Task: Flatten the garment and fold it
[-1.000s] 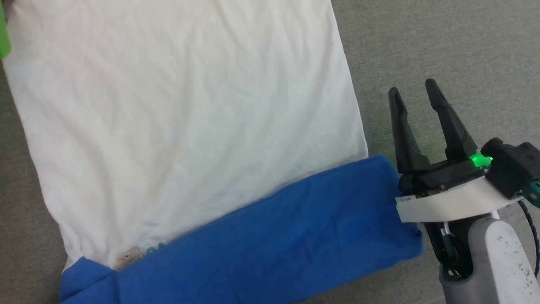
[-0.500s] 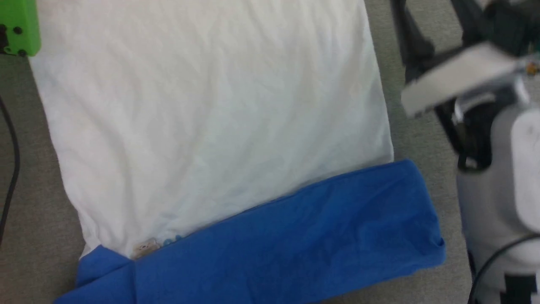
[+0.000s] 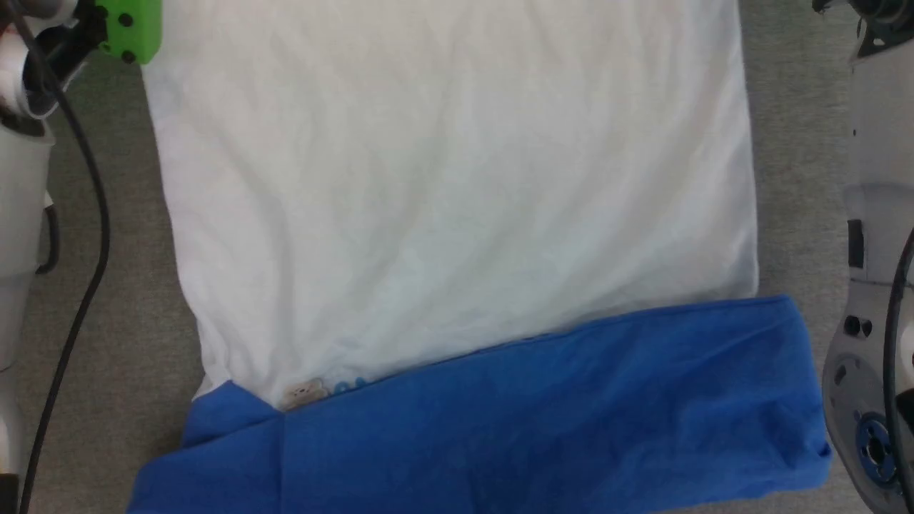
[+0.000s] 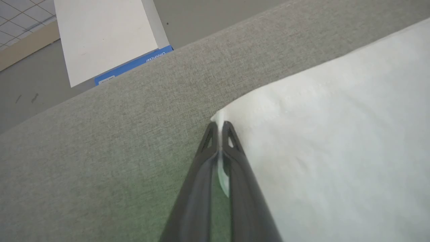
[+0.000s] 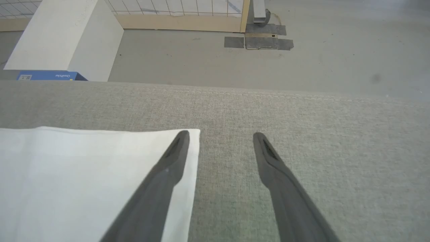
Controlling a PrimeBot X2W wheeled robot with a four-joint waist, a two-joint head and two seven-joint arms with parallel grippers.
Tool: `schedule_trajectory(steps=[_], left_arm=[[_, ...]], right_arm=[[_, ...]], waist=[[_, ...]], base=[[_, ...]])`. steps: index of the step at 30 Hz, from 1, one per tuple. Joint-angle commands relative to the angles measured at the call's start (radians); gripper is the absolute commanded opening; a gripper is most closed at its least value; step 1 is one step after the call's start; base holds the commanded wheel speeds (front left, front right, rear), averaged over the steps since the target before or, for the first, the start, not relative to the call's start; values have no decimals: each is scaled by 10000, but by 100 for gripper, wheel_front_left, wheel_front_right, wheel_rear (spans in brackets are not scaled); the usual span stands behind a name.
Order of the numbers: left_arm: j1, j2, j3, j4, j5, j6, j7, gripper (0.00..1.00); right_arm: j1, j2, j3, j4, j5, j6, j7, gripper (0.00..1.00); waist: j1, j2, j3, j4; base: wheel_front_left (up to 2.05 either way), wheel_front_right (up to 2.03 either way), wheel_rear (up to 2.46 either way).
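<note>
The garment (image 3: 443, 214) lies spread on the grey cloth surface, its white body filling the head view and a bright blue band (image 3: 543, 421) across the near side, with a tiny printed mark (image 3: 305, 392) at the seam. In the left wrist view my left gripper (image 4: 220, 129) is shut on the garment's far white corner (image 4: 218, 117), a sliver of cloth pinched between its fingers. My right gripper (image 5: 220, 137) stands open over the other far corner (image 5: 191, 134), one finger above the white cloth, the other above bare grey surface.
The grey padded surface (image 5: 302, 114) ends at a far edge, beyond it a floor with a white block (image 5: 60, 40) and a blue box (image 5: 47, 76). A green part (image 3: 132, 28) and a black cable (image 3: 78, 285) of my left arm show at the head view's left.
The head camera has shifted, so the garment sits further right and slightly turned. The right gripper left the head view, and the left gripper has shut on the corner.
</note>
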Motion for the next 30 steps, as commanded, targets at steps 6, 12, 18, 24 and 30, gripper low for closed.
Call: schedule_trajectory(steps=[6, 12, 18, 24, 30], left_arm=[[-334, -202, -131, 284, 1, -144, -411, 0], [-424, -130, -171, 512, 94, -166, -759, 0], [-717, -27, -151, 743, 846, 70, -2414, 0], [-921, -66, -99, 1306, 1427, 344, -4402, 0], [-817, -168, 43, 1612, 1514, 492, -6047, 0]], right_arm=[[-665, 18, 229, 968, -524, -13, 711, 100], [-836, 18, 615, 1236, -1309, -13, 1701, 0], [-950, 18, 596, 655, -1528, -13, 382, 0], [-962, 18, 750, 503, -1610, -13, -1674, 0], [-644, -130, 978, 500, -1230, -13, -3356, 0]], waist=[[-1, 0, 279, 430], [-1, 0, 301, 394], [-1, 0, 309, 350], [-1, 0, 115, 305], [-1, 0, -366, 355]], base=[[0, 0, 0], [0, 0, 0], [0, 0, 0], [0, 0, 0], [0, 0, 0]])
